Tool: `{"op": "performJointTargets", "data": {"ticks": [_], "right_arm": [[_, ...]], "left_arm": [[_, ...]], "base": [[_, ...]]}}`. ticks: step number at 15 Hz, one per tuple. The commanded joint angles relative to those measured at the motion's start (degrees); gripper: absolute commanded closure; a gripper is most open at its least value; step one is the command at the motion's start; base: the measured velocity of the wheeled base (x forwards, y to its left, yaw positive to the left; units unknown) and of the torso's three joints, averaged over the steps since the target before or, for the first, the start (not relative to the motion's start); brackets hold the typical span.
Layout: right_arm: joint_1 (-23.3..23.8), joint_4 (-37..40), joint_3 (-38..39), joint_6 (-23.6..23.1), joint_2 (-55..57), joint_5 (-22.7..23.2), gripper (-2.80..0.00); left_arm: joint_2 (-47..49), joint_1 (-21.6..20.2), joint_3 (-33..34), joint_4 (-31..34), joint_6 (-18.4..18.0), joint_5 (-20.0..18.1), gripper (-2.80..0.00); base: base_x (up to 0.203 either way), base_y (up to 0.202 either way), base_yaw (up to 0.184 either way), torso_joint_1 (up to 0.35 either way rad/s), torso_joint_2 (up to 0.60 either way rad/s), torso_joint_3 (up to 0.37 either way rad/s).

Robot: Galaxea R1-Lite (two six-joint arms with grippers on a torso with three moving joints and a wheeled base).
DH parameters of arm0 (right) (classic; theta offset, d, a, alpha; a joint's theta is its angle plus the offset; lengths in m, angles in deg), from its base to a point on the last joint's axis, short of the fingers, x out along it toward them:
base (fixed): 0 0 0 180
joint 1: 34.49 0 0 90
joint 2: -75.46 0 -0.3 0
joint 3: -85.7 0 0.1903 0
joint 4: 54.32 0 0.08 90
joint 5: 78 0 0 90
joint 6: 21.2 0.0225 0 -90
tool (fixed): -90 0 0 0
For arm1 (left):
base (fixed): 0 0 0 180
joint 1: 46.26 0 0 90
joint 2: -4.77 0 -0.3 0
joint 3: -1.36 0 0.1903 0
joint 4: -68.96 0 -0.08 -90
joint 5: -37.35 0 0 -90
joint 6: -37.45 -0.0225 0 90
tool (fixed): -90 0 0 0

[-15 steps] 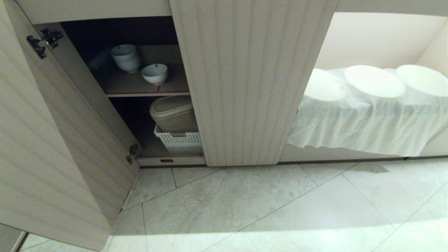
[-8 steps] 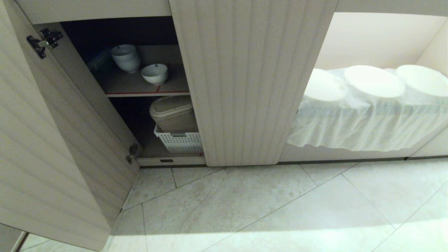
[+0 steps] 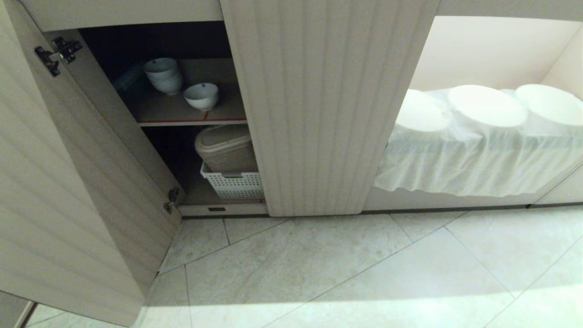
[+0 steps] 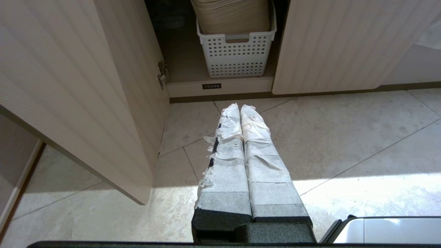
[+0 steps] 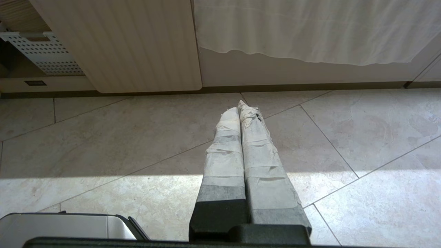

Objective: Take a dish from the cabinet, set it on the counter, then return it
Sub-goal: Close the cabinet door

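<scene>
1. Nearest me, the left gripper (image 4: 240,109) and right gripper (image 5: 238,107) hang low over the floor tiles (image 3: 346,259), both pressed closed and empty.
2. Beyond, the cabinet (image 3: 319,114) stands with its left door (image 3: 68,191) swung wide.
3. Deepest in, the dish (image 3: 201,96) sits upright on the upper shelf (image 3: 191,121), beside the stacked bowls (image 3: 164,75) and above the white basket (image 3: 233,184).

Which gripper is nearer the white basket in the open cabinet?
Left. The left gripper points at the basket straight ahead; from the right gripper the basket sits off to one side.
</scene>
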Motion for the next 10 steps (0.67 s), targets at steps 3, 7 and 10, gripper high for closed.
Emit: {"op": "performJointTargets", "data": {"ticks": [3, 7, 10], "right_arm": [[0.0, 0.0, 0.0, 0.0, 0.0, 0.0, 0.00], [-0.1, 0.0, 0.0, 0.0, 0.0, 0.0, 0.00], [0.0, 0.0, 0.0, 0.0, 0.0, 0.0, 0.00]], "left_arm": [[0.0, 0.0, 0.0, 0.0, 0.1, 0.0, 0.00], [0.0, 0.0, 0.0, 0.0, 0.1, 0.0, 0.00], [0.0, 0.0, 0.0, 0.0, 0.1, 0.0, 0.00]], "base": [[0.000, 0.000, 0.000, 0.000, 0.00, 0.000], [0.000, 0.000, 0.000, 0.000, 0.00, 0.000], [-0.001, 0.025, 0.003, 0.002, 0.00, 0.004]]}}
